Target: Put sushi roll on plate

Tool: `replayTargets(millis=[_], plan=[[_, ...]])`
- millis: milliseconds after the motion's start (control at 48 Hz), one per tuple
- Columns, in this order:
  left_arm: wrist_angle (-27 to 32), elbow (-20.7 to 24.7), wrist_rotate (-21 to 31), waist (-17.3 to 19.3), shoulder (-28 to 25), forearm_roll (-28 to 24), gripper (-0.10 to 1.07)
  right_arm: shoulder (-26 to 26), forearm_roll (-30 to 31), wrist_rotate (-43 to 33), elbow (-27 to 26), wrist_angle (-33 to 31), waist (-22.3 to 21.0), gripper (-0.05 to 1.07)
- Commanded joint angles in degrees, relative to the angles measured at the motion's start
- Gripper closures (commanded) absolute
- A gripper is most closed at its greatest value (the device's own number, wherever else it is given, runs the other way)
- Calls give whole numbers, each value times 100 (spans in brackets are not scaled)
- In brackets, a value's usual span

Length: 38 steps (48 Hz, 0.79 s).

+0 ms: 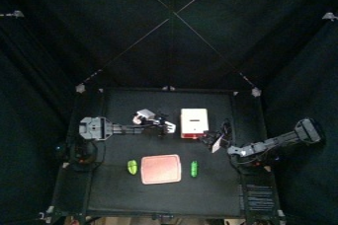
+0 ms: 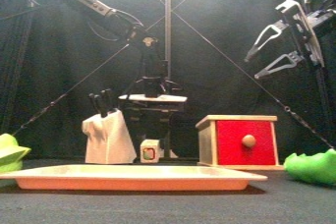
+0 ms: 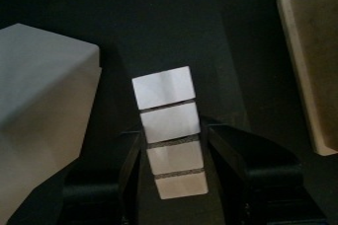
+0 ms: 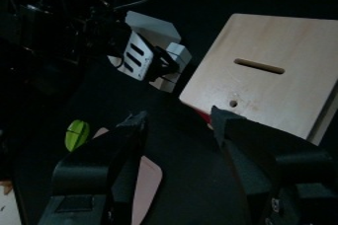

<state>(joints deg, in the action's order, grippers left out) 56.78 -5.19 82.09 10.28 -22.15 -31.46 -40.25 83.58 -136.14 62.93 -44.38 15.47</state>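
The sushi roll (image 2: 149, 152), a small white block with dark bands, stands on the table behind the salmon-pink plate (image 2: 138, 177), between a white lump and the red-fronted box. My left gripper (image 2: 155, 100) hangs above it. In the left wrist view the roll (image 3: 169, 103) shows between the open jaws of the left gripper (image 3: 177, 132). The plate (image 1: 161, 169) lies at the table's front middle. My right gripper (image 1: 223, 149) is open, empty and raised to the right of the plate. It also shows in the front view (image 2: 284, 43).
A white box with a red edge (image 1: 196, 120) stands right of the roll; its wooden top (image 4: 271, 66) has a slot. A white lump (image 2: 105, 140) stands left of the roll. Green pieces lie left (image 1: 132, 167) and right (image 1: 195, 169) of the plate.
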Motion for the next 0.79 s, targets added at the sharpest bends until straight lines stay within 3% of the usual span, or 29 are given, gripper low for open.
replayTargets(millis=[0, 312, 542, 771], plan=[[0, 70, 0, -9, 229, -26, 38, 9, 18, -9, -70, -9, 9, 15], [448, -352, -369, -422, 615, 202, 38, 9, 18, -9, -70, -9, 0, 15], [721, -527, -185, -1222, 1020, 299, 38, 9, 18, -9, -79, -9, 0, 15], [721, -316, 237, -1934, 888, 378, 38, 18, 53, 0, -88, -9, -18, 15]])
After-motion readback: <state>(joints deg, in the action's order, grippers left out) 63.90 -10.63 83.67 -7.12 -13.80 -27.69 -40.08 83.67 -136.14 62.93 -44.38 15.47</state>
